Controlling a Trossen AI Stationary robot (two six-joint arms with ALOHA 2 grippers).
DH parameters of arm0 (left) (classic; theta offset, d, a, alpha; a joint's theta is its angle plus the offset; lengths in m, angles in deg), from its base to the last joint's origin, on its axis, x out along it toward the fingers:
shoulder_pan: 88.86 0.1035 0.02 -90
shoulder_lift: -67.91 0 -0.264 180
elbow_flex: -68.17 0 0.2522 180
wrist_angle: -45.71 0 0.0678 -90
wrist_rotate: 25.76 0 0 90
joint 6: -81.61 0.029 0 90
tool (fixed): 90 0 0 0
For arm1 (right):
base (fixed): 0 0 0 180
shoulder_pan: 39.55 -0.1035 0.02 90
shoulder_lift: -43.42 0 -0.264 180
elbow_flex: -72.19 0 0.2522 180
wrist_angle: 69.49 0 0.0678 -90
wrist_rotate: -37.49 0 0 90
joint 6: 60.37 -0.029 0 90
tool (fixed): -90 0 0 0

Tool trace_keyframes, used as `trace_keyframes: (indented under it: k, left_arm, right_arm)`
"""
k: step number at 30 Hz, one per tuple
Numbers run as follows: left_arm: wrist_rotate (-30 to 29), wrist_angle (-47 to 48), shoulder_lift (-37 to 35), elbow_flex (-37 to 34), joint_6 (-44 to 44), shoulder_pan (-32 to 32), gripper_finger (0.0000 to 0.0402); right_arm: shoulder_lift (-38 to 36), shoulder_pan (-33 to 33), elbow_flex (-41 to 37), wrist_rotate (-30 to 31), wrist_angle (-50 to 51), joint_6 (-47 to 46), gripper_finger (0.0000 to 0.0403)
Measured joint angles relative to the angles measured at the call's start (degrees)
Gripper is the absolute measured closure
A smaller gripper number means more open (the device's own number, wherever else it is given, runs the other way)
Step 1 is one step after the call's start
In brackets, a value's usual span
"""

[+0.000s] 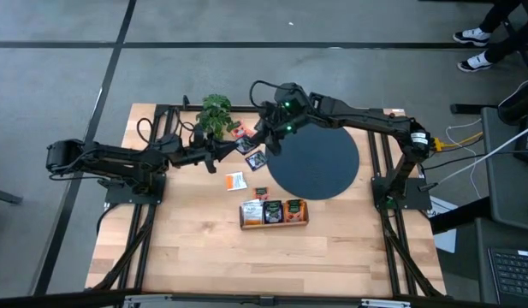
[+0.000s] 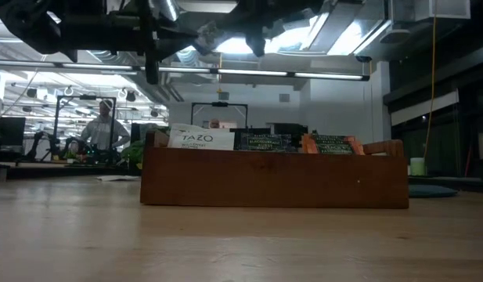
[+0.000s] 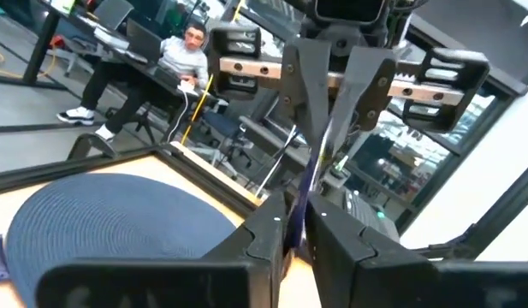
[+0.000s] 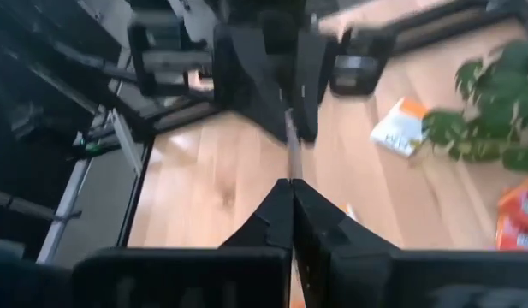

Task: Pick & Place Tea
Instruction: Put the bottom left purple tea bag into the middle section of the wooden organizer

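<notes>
High view | left hand (image 1: 232,147) at 10 o'clock on the surface (image 1: 195,248), letting go of one edge of a tea packet (image 1: 246,145) | right hand (image 1: 265,142) at 11 o'clock, squeezed tight on the other edge | packet up in the air between them, beside the black disc (image 1: 319,162)

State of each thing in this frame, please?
held tea packet: in the air, edge-on, between both tools
right tool: shut on the held tea packet
left tool: letting go of the same packet's other end
wooden box: on the table, three packets standing in it
white packet: loose, flat on the table
plant: upright
</notes>
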Motion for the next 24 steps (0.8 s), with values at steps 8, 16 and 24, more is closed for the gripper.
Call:
trace_keyframes:
  k: [8, 16, 24]
  left_arm:
    - [4.61, 0.15, 0.00, 0.00, -0.13, 0.21, 0.0335]
    - [5.05, 6.99, 0.00, 0.00, -1.59, 0.31, 0.0325]
    - [7.93, 17.05, 0.00, 0.00, -4.79, 0.28, 0.0326]
  right_arm:
    - [0.00, -1.43, 0.00, -3.13, 11.84, 3.30, 0.0400]
    - [0.00, -7.27, 0.00, -3.33, 20.91, 4.34, 0.0401]
    - [0.00, -13.21, 0.00, -0.31, 25.16, 2.15, 0.0401]
